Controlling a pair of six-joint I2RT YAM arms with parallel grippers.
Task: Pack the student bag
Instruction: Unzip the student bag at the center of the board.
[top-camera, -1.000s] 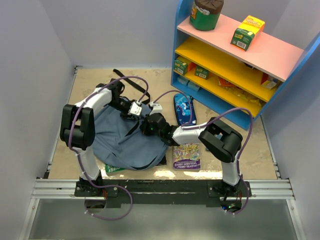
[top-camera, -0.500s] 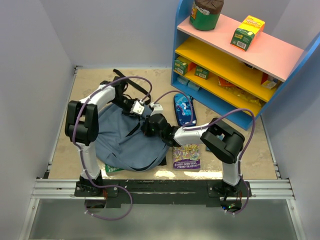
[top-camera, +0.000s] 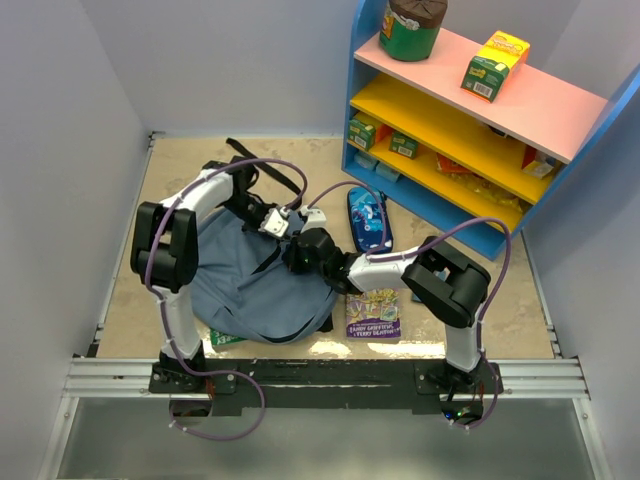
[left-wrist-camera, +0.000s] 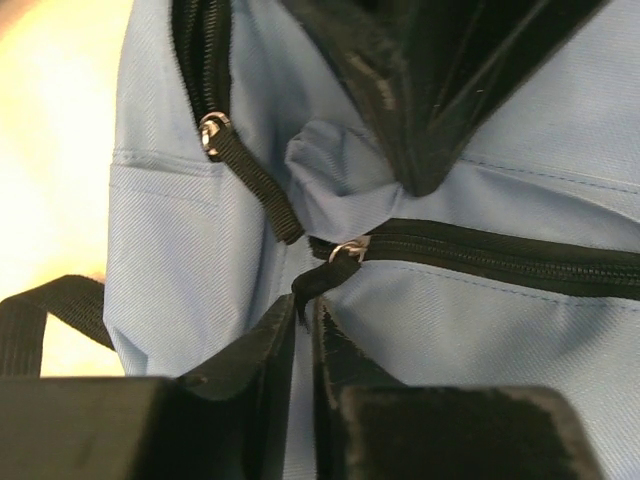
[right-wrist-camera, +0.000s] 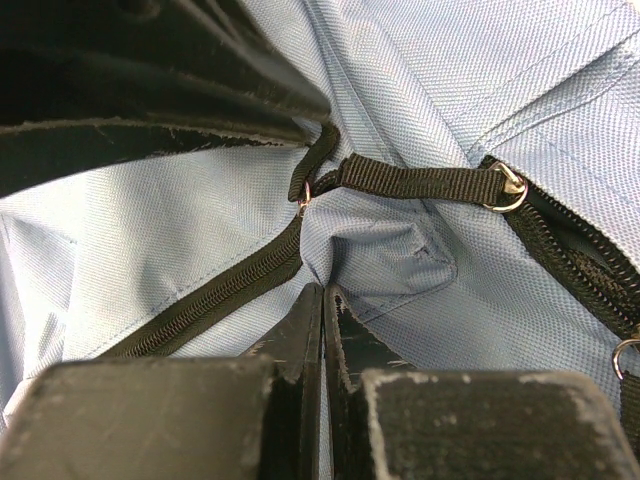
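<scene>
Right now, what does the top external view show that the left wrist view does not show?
Only the top external view: the shelf, the pencil case and the book. Only the left wrist view: the zipper pull pinched in the left gripper, and a second pull beside it. Both: the student bag, with the right gripper shut on its fabric.

The bag is a large, soft, slate-blue backpack. It lies slumped and creased, left of centre in the top view. Black straps trail from it toward the upper left. Up close, black zips cross the woven fabric, each with a metal slider and a black webbing pull. A fold of cloth bunches where they meet.
</scene>
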